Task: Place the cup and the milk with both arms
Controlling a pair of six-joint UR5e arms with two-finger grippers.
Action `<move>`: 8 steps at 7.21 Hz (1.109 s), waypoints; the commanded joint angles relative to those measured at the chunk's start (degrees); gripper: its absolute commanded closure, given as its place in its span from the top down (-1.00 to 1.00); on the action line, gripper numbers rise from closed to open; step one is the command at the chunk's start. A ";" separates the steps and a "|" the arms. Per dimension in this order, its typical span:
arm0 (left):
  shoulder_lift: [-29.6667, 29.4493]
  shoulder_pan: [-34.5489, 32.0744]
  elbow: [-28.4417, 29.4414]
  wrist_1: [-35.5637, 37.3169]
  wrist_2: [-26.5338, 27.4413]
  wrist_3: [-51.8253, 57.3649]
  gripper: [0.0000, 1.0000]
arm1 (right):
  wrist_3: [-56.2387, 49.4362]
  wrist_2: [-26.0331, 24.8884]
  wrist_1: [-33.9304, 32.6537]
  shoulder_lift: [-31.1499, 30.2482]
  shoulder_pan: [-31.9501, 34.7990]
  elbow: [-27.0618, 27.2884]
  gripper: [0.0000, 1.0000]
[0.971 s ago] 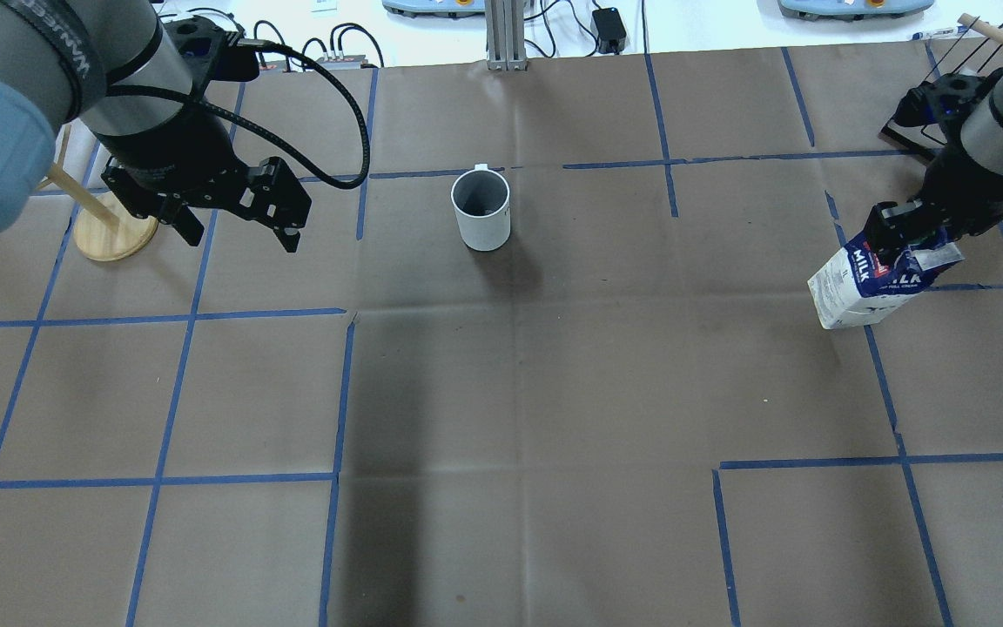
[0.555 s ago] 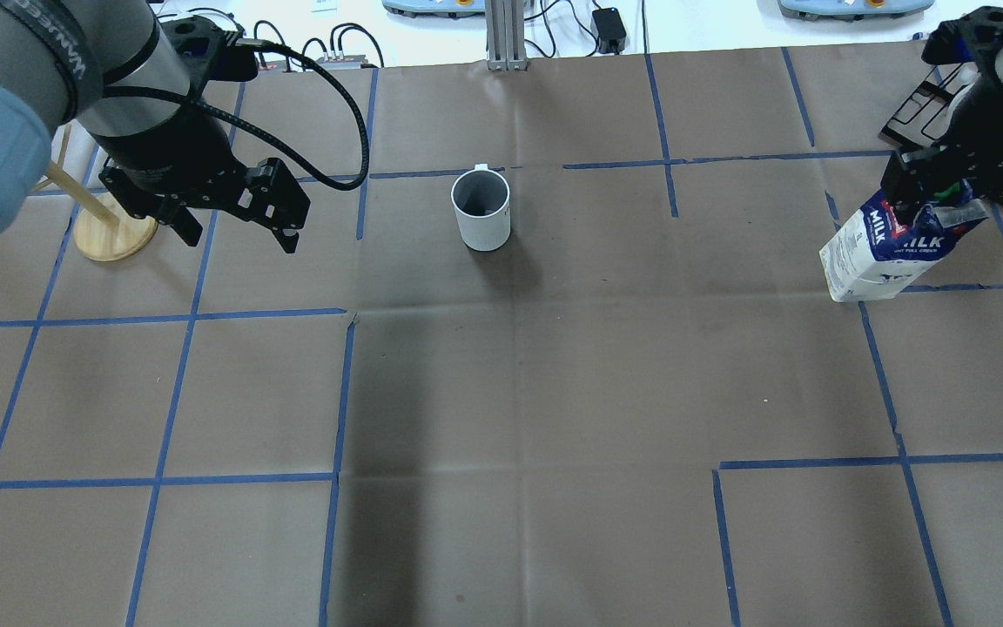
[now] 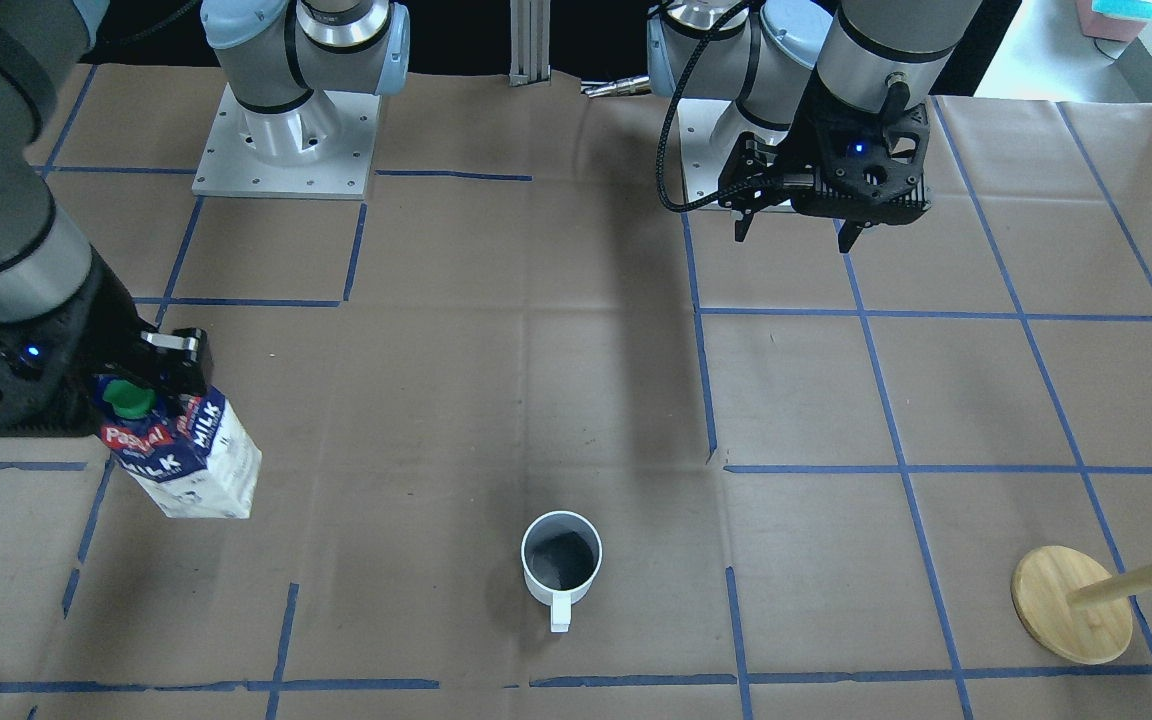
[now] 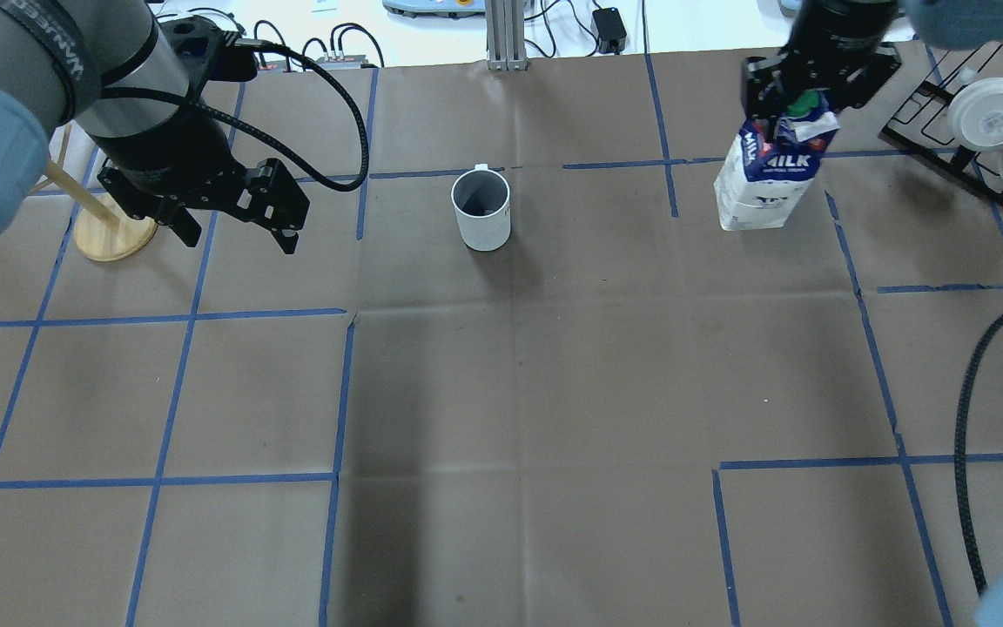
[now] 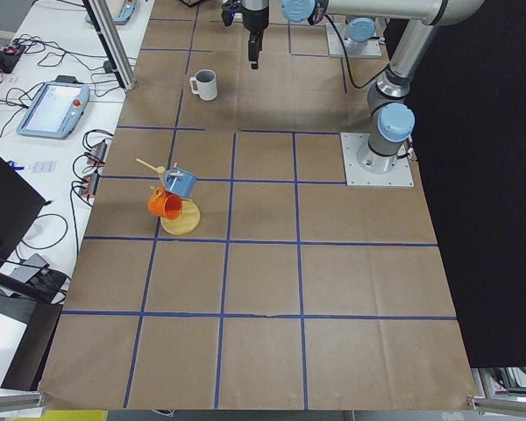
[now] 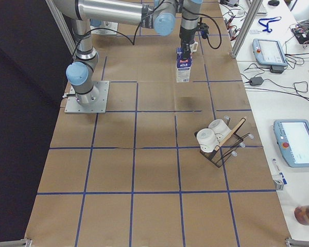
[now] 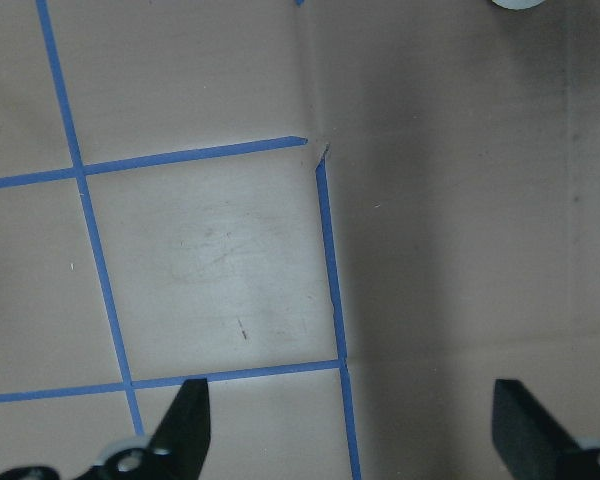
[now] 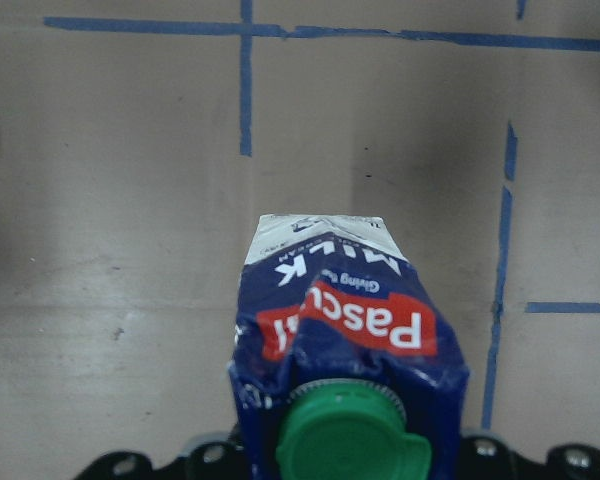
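Observation:
The white cup (image 4: 481, 209) stands upright on the brown paper at the far middle, its handle pointing away from me; it also shows in the front view (image 3: 561, 562). My right gripper (image 4: 793, 109) is shut on the top of the milk (image 4: 767, 178), a blue and white carton with a green cap (image 8: 345, 445). It holds the carton upright, right of the cup and apart from it. The milk also shows in the front view (image 3: 186, 455) and the right exterior view (image 6: 183, 64). My left gripper (image 4: 240, 237) is open and empty, left of the cup, over bare paper (image 7: 220, 260).
A wooden mug tree (image 4: 114, 231) stands just left of my left gripper; coloured mugs hang on it (image 5: 171, 193). A black rack with white cups (image 4: 985, 117) sits at the far right. A black cable (image 4: 989, 366) hangs at the right edge. Blue tape lines cross the paper.
My right gripper has carried the milk left and away from me, from the right edge toward the cup. The rack behind it is now uncovered. The left arm has hardly moved.

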 commanded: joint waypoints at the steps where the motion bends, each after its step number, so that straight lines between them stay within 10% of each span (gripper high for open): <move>1: 0.44 0.00 -0.80 0.14 0.00 -0.09 0.99 | 8.56 1.21 7.73 15.04 7.98 -19.70 0.02; 3: 0.80 0.09 -1.25 0.23 0.00 0.08 0.99 | 14.28 1.65 11.10 24.65 13.87 -31.26 0.02; 8: 0.80 0.09 -1.25 0.23 -0.09 -0.01 0.99 | 17.29 6.40 11.55 28.72 16.18 -31.30 0.01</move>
